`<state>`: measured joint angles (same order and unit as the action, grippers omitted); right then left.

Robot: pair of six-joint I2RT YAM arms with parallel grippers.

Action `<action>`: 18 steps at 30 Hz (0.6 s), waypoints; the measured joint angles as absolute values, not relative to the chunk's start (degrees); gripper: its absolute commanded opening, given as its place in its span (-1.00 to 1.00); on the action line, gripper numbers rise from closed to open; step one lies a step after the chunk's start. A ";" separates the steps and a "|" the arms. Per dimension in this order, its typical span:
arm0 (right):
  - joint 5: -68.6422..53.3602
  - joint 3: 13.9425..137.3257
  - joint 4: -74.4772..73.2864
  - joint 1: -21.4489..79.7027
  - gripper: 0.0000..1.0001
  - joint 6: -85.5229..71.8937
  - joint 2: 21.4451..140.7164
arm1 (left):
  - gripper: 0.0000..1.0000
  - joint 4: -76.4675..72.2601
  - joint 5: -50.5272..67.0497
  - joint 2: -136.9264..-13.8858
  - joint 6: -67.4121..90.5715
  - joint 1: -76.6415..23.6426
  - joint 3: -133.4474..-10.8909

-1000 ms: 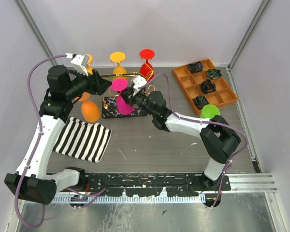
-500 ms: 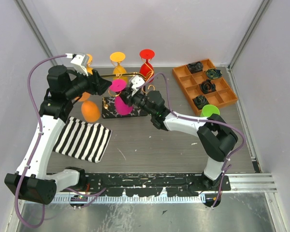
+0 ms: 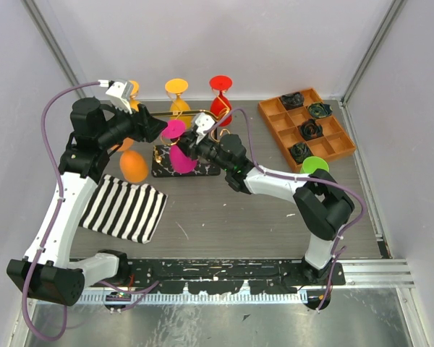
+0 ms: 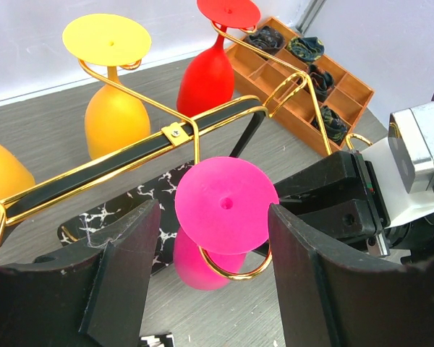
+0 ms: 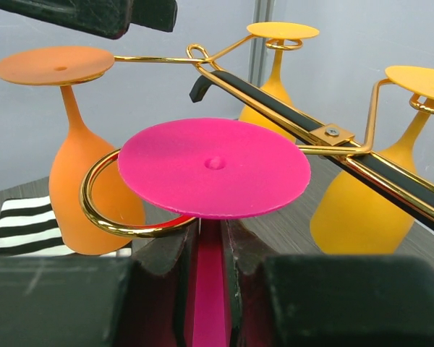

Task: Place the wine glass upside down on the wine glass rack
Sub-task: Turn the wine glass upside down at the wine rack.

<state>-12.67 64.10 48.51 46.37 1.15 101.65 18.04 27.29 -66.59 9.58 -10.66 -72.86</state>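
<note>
The pink wine glass is upside down, its round foot on top. My right gripper is shut on its stem, seen in the right wrist view. The foot sits just above a gold ring hook of the wine glass rack, with the stem at the ring's edge. My left gripper is open beside the rack's bar. In the left wrist view its fingers stand either side of the pink glass, apart from it.
Orange, yellow and red glasses hang on the rack. A green glass stands behind my right arm. An orange compartment tray sits at the back right. A striped cloth lies at the left.
My right gripper has carried the pink glass a little left, toward the rack's ring hook. The left arm has not moved.
</note>
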 measured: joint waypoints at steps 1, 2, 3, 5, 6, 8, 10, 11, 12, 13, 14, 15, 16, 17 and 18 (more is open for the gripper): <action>-12.93 64.10 48.58 46.33 -0.97 1.15 101.65 | 0.36 18.04 27.27 -66.59 9.58 -10.66 -72.86; -13.26 64.10 48.62 46.26 -0.95 1.15 101.65 | 0.36 18.02 27.27 -66.59 9.56 -10.66 -72.86; -13.50 64.10 48.64 46.22 -0.93 1.15 101.65 | 0.36 18.04 27.24 -66.59 9.54 -10.66 -72.86; -14.06 64.10 48.77 46.11 -0.89 1.15 101.65 | 0.36 18.04 27.20 -66.59 9.47 -10.66 -72.86; -14.28 64.07 48.82 46.09 -0.86 1.15 101.65 | 0.36 18.04 27.16 -66.59 9.47 -10.66 -72.86; -14.81 64.07 48.90 46.00 -0.81 1.15 101.67 | 0.36 18.04 27.09 -66.59 9.45 -10.66 -72.86; -15.25 64.07 48.99 46.00 -0.76 1.15 101.67 | 0.36 18.04 27.05 -66.61 9.45 -10.66 -72.86; -15.49 64.07 49.04 46.00 -0.75 1.15 101.67 | 0.36 18.04 27.00 -66.61 9.45 -10.66 -72.86; -15.68 64.07 49.08 46.00 -0.73 1.15 101.67 | 0.36 18.04 26.96 -66.61 9.45 -10.66 -72.86; -15.92 64.07 49.15 46.00 -0.72 1.17 101.69 | 0.36 18.04 26.94 -66.61 9.45 -10.66 -72.86; -16.16 64.07 49.23 46.00 -0.71 1.15 101.73 | 0.36 18.04 26.92 -66.61 9.43 -10.66 -72.86; -16.47 64.07 49.32 46.00 -0.70 1.17 101.80 | 0.36 18.04 26.92 -66.61 9.43 -10.66 -72.86; -16.78 64.07 49.50 46.00 -0.69 1.17 101.89 | 0.36 18.04 26.89 -66.61 9.43 -10.66 -72.86; -17.10 64.07 49.65 46.00 -0.68 1.17 101.95 | 0.36 18.06 26.89 -66.61 9.43 -10.66 -72.86; -17.47 64.07 49.71 46.00 -0.68 1.17 101.97 | 0.36 18.04 26.89 -66.61 9.43 -10.66 -72.86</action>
